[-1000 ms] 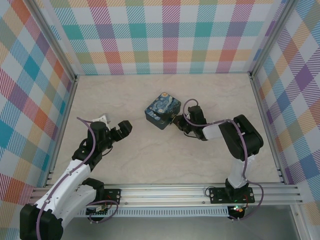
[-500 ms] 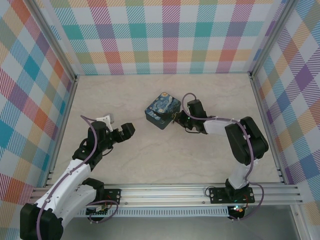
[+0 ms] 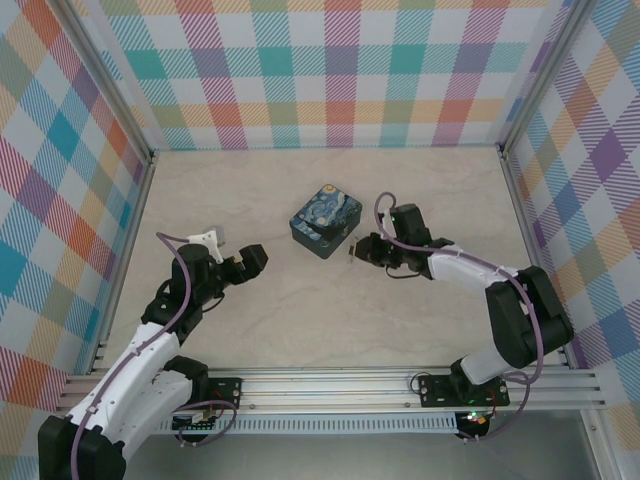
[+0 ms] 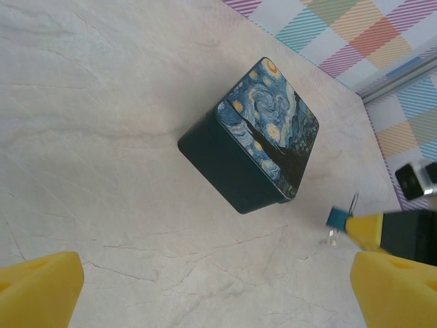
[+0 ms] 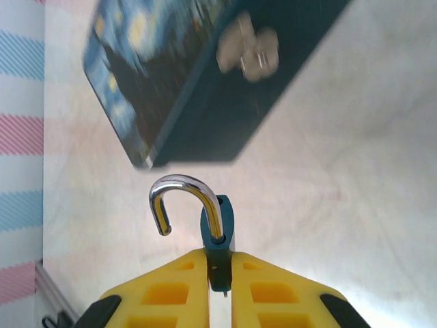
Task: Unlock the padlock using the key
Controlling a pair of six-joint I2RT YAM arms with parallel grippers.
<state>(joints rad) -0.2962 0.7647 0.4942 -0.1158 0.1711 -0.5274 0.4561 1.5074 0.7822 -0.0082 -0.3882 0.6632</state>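
The padlock, blue-bodied with a silvery shackle, is pinched between the yellow fingers of my right gripper. Its shackle stands swung open, one end free. From the left wrist it appears as a small blue block at that gripper's tip, just right of the painted tin. A tiny pale silvery piece hangs from its underside; I cannot tell whether it is the key. My left gripper hovers open and holding nothing, left of the tin.
The starry-night tin sits mid-table, lid on. A blurred silvery lump shows against its dark side. Checked walls and metal rails enclose the pale marble table.
My right gripper has drawn back slightly right of the tin with the padlock, its elbow swinging out to the right. The left arm has barely shifted.
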